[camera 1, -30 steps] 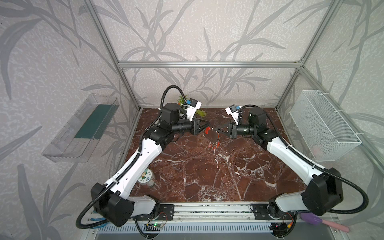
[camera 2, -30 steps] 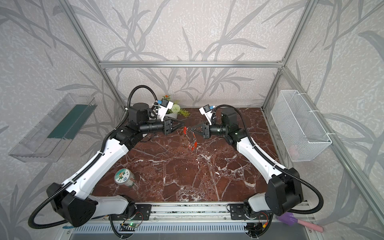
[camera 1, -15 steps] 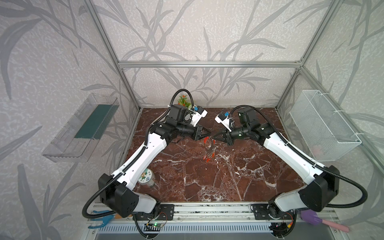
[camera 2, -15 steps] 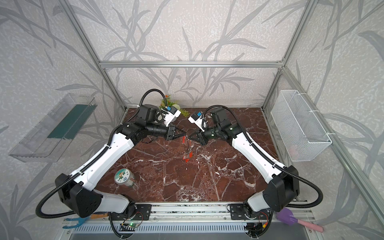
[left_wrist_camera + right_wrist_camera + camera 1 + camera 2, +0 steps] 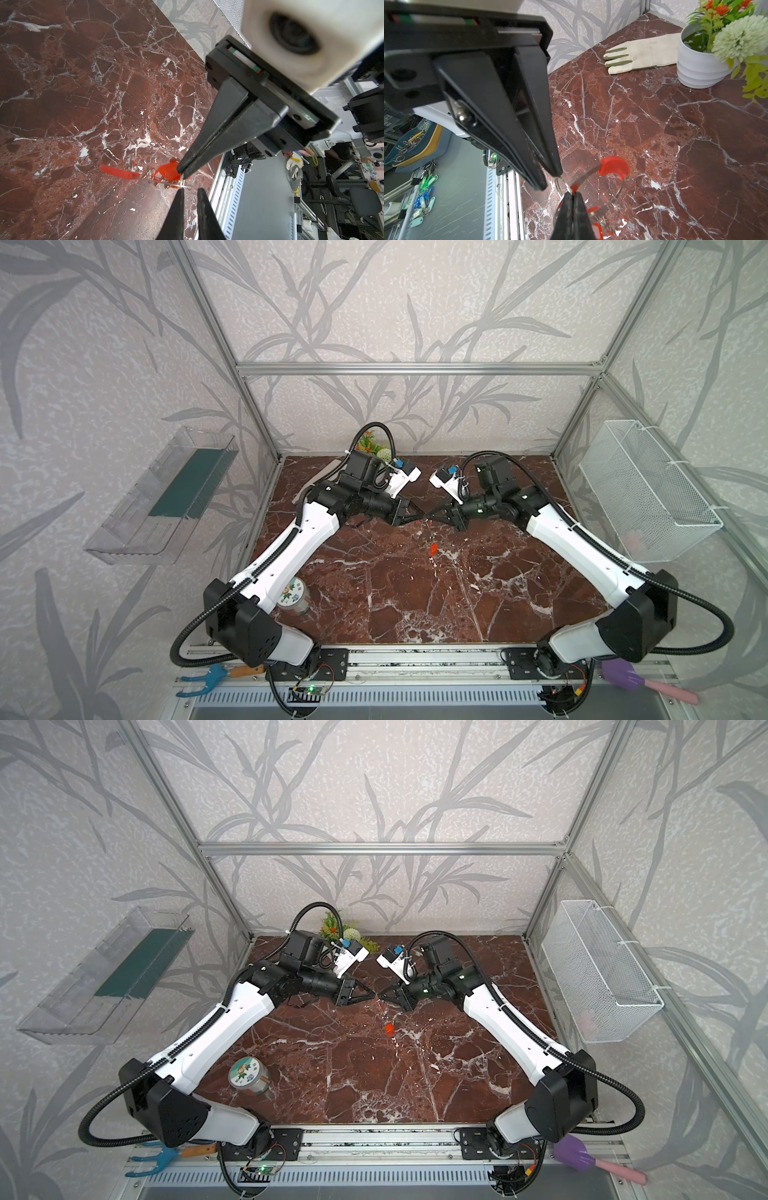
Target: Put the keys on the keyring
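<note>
Steadying grey red-sleeved metal hoop for red-tagged silver keys.
Pinched in closed right gripper; left gripper barely parted, hold unclear.

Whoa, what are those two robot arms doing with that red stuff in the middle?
They are working on getting keys onto a keyring. The right gripper has its fingers pinched shut on the thin metal band of the keyring, holding it above the marble table. The left gripper is right beside it, fingers nearly closed at a small wire loop, but I cannot tell whether it grips it. The keys, with red tags, dangle underneath.
</note>
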Robot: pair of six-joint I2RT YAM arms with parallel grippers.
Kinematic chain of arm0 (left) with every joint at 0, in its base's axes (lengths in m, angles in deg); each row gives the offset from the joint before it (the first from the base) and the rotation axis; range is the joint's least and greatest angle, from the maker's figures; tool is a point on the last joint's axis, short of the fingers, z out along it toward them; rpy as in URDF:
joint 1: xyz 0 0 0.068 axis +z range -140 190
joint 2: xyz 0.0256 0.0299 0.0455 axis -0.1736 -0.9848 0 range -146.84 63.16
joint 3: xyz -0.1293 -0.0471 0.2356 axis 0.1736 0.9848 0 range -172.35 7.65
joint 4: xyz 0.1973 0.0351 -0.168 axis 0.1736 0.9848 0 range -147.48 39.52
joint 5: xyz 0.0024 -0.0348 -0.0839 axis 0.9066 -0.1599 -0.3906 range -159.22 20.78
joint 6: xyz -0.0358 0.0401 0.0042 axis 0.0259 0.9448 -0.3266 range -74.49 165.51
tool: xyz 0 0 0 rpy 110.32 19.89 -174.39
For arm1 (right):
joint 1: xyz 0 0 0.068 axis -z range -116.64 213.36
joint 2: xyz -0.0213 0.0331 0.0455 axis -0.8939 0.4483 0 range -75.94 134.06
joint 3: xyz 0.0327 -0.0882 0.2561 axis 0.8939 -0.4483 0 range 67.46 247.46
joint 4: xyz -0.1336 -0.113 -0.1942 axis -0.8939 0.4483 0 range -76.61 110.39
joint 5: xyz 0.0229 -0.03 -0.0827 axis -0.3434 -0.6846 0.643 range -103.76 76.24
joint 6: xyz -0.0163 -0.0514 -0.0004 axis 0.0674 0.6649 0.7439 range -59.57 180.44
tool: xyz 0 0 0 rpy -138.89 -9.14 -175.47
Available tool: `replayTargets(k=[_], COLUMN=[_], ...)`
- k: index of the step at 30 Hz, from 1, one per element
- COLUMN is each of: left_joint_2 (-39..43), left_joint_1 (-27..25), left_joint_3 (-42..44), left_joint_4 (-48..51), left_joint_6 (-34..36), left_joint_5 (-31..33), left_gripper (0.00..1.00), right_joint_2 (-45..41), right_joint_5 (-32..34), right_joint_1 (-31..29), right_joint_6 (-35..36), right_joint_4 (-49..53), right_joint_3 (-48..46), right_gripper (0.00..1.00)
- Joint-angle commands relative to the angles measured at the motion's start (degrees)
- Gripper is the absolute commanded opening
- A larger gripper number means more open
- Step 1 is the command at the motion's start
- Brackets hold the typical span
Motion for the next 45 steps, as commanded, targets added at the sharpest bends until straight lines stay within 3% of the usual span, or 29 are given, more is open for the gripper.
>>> replayTargets(k=[1, 9, 19, 26, 36, 45], left_joint_2=[-0.7, -2.4, -0.53, 3.08, -1.75, -1.91], left_joint_1=[-0.33, -1.44, -1.1, 0.42, 0.19, 0.01], left_joint_3=[-2.2, -3.08, -3.6, 0.24, -2.65, -2.68], left_joint_4=[1.59, 2.78, 1.69, -3.0, 0.09, 0.18], left_joint_6=[1.85, 2.79, 2.58, 0.86, 0.75, 1.06], left_joint_5=[0.57, 0.07, 6.05, 9.89, 2.74, 0.61], left_gripper=[0.16, 0.13, 0.1, 0.17, 0.2, 0.2], right_joint_2=[-1.0, -1.28, -1.45, -2.11, -1.63, -1.37], right_joint_5=[-1.32, -1.41, -0.06, 0.01, -1.41, -0.72], right_joint_1=[-0.28, -0.26, -0.33, -0.24, -0.24, -0.21], right_joint_6=[0.35, 0.3, 0.36, -0.01, -0.49, -0.4], right_joint_4=[-0.38, -0.69, -1.08, -2.43, -2.88, -2.73], right_joint_3=[1.52, 1.17, 0.4, -0.67, 0.01, -0.23], right_gripper=[0.0, 0.0, 0.0, 0.0, 0.0, 0.0])
